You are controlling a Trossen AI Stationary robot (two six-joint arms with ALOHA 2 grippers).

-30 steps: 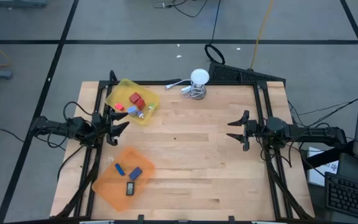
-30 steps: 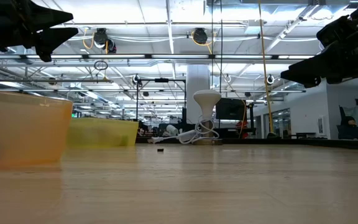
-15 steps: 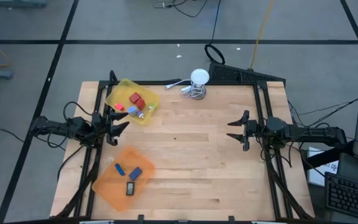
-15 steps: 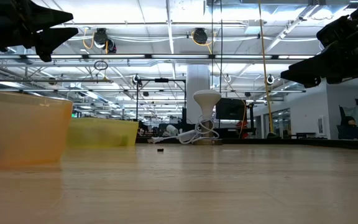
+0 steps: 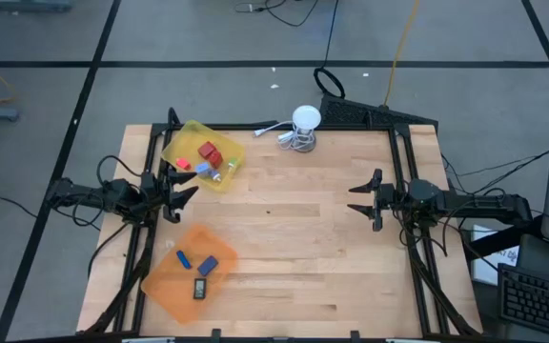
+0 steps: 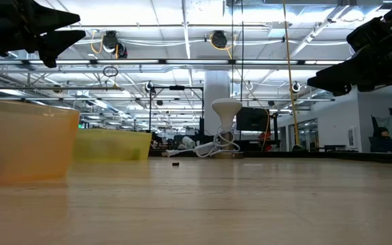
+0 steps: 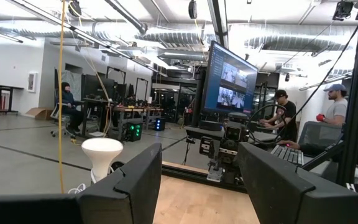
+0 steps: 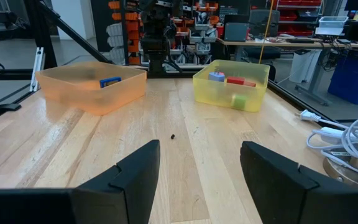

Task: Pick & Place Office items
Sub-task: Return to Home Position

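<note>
Far tray, near tray on table left; office items inside both; cabled round object behind.

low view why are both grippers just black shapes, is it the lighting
Yes: in the low view the left gripper and right gripper hang against the bright ceiling lights, so they are backlit silhouettes; in the high view, lit from above, both show evenly, fingers open, with only faint shadows on the table.
</note>
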